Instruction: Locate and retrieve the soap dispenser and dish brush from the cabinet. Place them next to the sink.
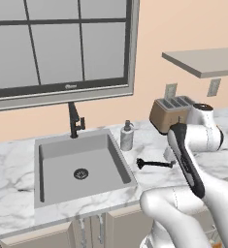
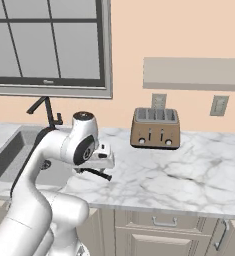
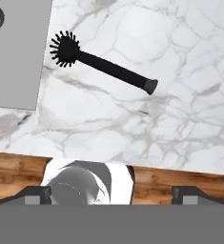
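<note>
My pincer (image 3: 111, 193) hangs wide open and empty above the worktop (image 3: 180, 119). The dish brush (image 3: 101, 64) lies flat ahead of it, just beside the sink (image 1: 76, 167), handle running away from the basin. The soap dispenser (image 1: 127, 136) stands nearby.

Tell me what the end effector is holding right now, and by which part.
Nothing is held. The end effector is open above the counter, and the dish brush lies free on the marble beside the sink.
</note>
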